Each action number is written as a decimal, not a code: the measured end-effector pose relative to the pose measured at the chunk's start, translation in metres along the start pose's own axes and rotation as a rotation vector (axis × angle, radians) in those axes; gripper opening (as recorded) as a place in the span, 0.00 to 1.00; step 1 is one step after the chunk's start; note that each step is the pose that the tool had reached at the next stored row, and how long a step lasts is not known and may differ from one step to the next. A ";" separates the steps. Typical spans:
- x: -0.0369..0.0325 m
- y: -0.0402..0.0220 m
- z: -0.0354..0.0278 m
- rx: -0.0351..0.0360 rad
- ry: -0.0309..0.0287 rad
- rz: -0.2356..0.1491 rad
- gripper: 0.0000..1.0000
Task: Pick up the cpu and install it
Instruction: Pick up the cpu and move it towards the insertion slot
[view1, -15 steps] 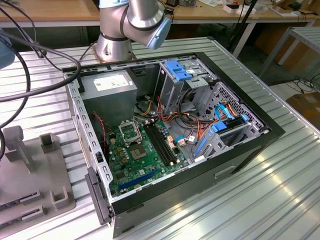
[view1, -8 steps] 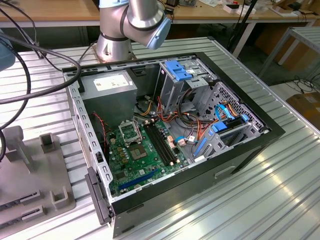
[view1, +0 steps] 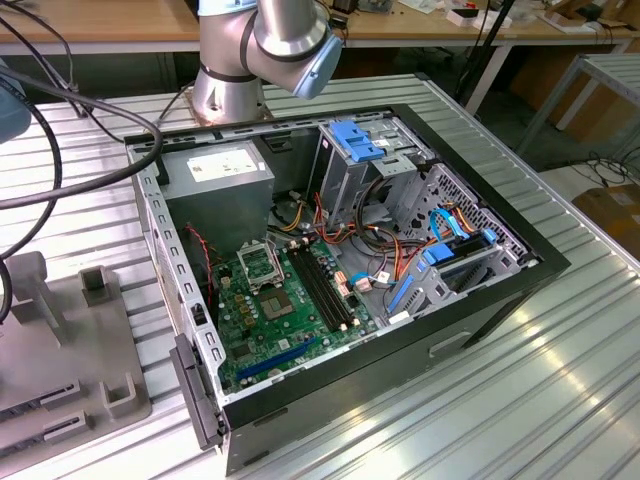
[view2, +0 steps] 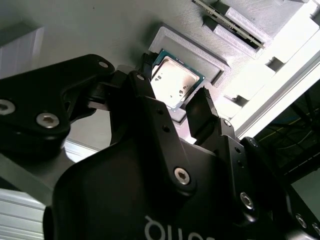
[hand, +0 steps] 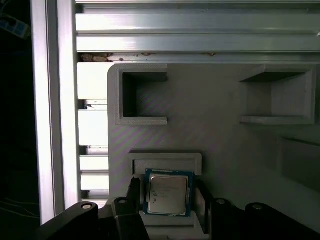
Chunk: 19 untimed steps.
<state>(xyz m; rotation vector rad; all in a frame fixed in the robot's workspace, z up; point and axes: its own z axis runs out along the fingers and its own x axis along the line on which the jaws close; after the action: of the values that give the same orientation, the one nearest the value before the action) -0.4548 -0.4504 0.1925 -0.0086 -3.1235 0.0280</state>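
Observation:
The cpu (hand: 167, 194), a square chip with a silver lid and blue rim, lies flat in a raised nest on a grey printed holder plate (hand: 225, 150). My gripper (hand: 168, 200) stands open over it, one black finger close on each side of the chip. In the second wrist view the cpu (view2: 176, 80) shows between the same fingers (view2: 200, 107) of the gripper (view2: 172, 85). In the exterior view an open computer case (view1: 340, 270) lies on the table, and the socket (view1: 262, 265) sits on its green motherboard (view1: 290, 315).
The arm's base (view1: 235, 80) stands behind the case. The grey holder fixture (view1: 60, 340) lies at the exterior view's left, with two square pockets (hand: 142, 97). Black cables (view1: 90, 150) cross the ribbed aluminium table (view1: 520, 400). A drive cage (view1: 365, 160) and wiring crowd the case.

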 end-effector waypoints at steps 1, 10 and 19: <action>0.0000 0.0000 0.0000 0.0000 0.0000 0.000 0.55; 0.0000 0.0000 0.0000 0.0000 0.0000 0.000 0.47; 0.0000 0.0000 0.0000 0.0000 0.0000 0.000 0.47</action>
<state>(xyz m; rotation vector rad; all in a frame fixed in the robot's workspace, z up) -0.4548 -0.4504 0.1925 -0.0083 -3.1235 0.0279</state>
